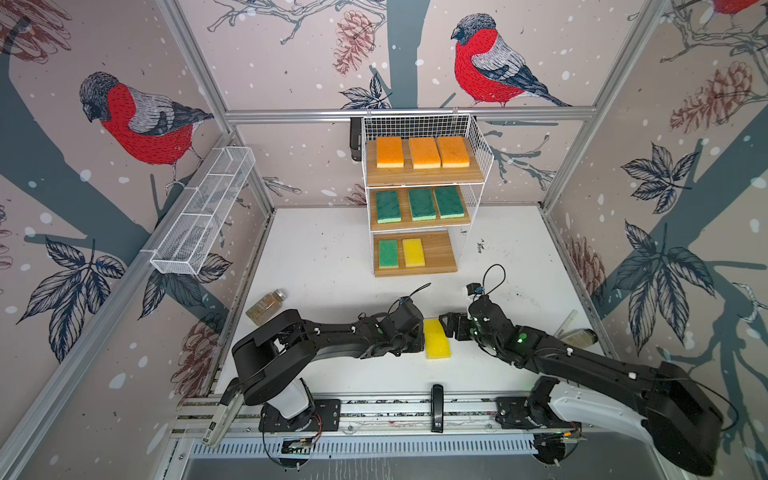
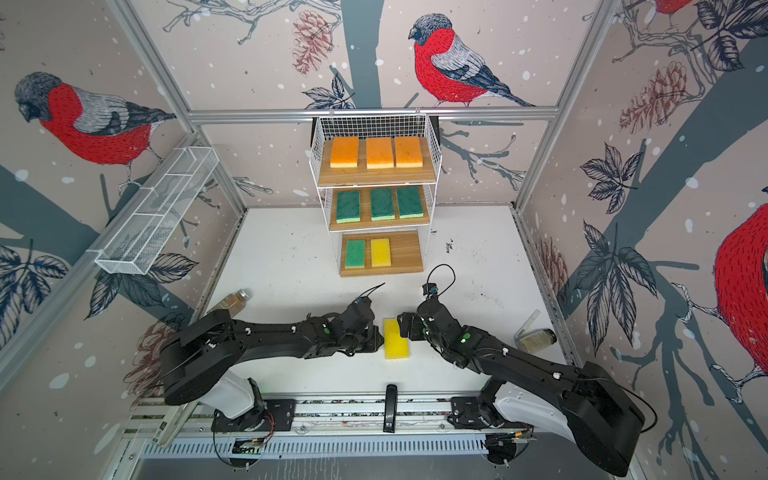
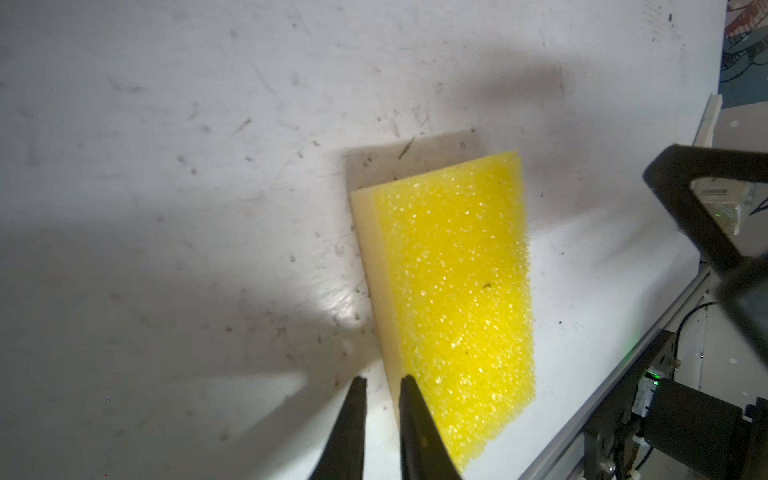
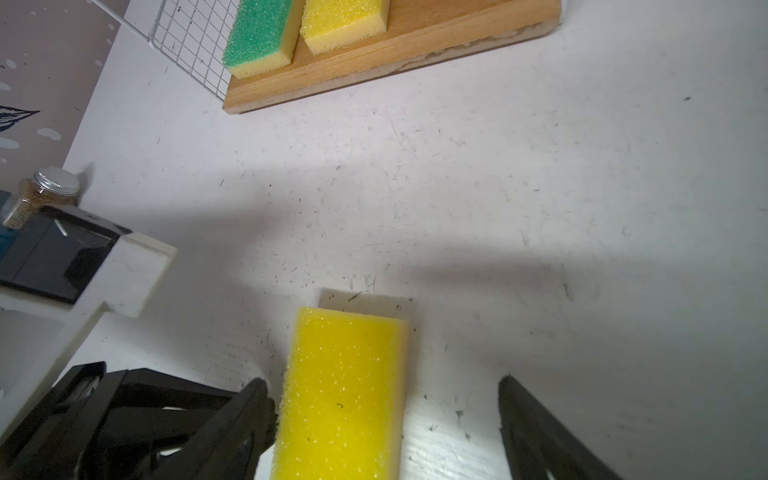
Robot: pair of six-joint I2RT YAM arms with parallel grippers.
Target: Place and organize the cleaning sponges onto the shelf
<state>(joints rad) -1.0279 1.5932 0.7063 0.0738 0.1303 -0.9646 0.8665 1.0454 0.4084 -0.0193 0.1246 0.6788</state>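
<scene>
Yellow sponge (image 1: 436,338) laid flat on table (image 1: 332,270), bracketed between wide-spread right fingers (image 4: 523,407); left fingers (image 3: 409,399) pinched narrow, empty, just beside its edge.

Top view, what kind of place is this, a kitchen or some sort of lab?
Most likely a robot test booth, not a kitchen. An aluminium frame holds bird-print wall panels. A left arm and right arm sit on a rail at the white table. The shelf holds colour-sorted sponges.
</scene>
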